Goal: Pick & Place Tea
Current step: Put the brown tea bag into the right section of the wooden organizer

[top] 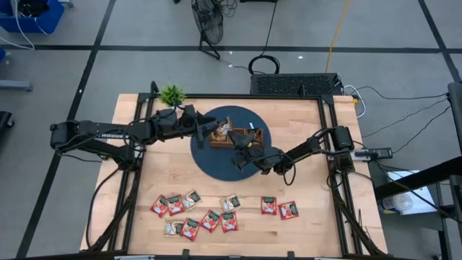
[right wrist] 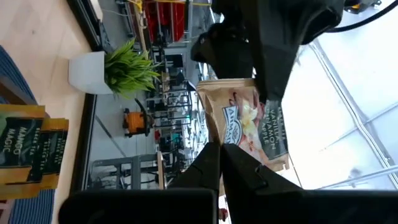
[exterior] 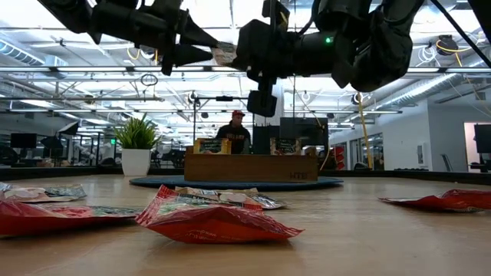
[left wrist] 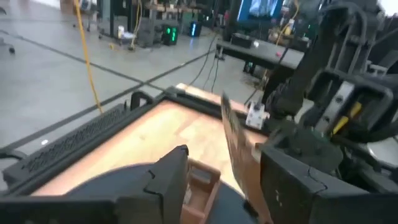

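A tan tea sachet with a printed label (right wrist: 245, 124) hangs in the air above the round mat, edge-on in the left wrist view (left wrist: 233, 134) and high up in the low view (exterior: 224, 52). My right gripper (right wrist: 221, 152) is shut on it. My left gripper (left wrist: 224, 155) is open, one finger on each side of the sachet, clearly apart on one side. The wooden tray (top: 231, 137) stands on the dark mat (top: 209, 162) below them, with sachets upright in its compartments (right wrist: 25, 149). Several red and green-and-white sachets (top: 191, 213) lie flat near the table's near edge. My right gripper pinches the tan sachet between its two fingers at one edge, near a corner (right wrist: 217, 142). It comes from the table's right side. The sachet is lifted clear of tray and table and extends beyond the fingertips toward my left gripper.
A small potted plant (top: 172, 94) stands at the far left of the table. Two more red sachets (top: 278, 208) lie near the front right. A person (exterior: 239, 134) shows far behind the tray. Bare wood lies between the mat and the sachet row.
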Available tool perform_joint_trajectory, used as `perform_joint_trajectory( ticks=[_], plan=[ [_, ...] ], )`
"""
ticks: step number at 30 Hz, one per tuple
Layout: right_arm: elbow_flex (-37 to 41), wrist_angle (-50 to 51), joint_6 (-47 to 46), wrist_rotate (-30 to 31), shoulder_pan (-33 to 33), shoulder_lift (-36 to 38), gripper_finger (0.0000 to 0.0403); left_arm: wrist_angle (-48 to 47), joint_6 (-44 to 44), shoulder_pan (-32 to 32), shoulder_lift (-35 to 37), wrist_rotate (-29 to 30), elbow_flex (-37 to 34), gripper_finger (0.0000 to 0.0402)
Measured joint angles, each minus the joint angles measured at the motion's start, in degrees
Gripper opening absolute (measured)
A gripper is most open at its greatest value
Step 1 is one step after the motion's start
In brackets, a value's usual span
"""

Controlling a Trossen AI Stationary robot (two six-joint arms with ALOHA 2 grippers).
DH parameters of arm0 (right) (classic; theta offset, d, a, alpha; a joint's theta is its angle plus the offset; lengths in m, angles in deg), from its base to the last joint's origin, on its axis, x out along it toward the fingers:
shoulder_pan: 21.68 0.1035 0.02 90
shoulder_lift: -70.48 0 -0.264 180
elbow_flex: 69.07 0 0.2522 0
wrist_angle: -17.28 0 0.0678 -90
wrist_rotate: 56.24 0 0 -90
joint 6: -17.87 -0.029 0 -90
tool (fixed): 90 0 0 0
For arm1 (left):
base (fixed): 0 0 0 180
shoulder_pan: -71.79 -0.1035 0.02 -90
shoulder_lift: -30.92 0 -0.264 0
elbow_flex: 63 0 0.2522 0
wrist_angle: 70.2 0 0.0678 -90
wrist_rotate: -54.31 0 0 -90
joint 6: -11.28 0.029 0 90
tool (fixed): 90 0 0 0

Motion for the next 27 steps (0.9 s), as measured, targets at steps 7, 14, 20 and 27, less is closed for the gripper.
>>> perform_joint_trajectory(
  ticks=[7,14,20,27],
  plan=[
    [0.00,0.15,-0.20,-0.61,0.00,0.00,0.0000,1.30,0.76,-0.21,-0.06,-2.08,0.00,0.0106],
    [0.00,0.38,-2.73,-1.27,0.10,-0.04,0.0000,5.08,7.03,0.21,-5.41,-9.78,0.00,0.0008],
    [-0.15,2.35,-20.32,-1.43,1.83,0.11,0.0010,4.92,14.04,0.35,-2.74,-7.81,-0.11,0.0004],
    [-0.06,21.15,-48.59,-3.58,4.00,0.99,0.0002,-2.72,23.36,0.32,3.58,-1.25,0.04,0.0002]
  ],
)
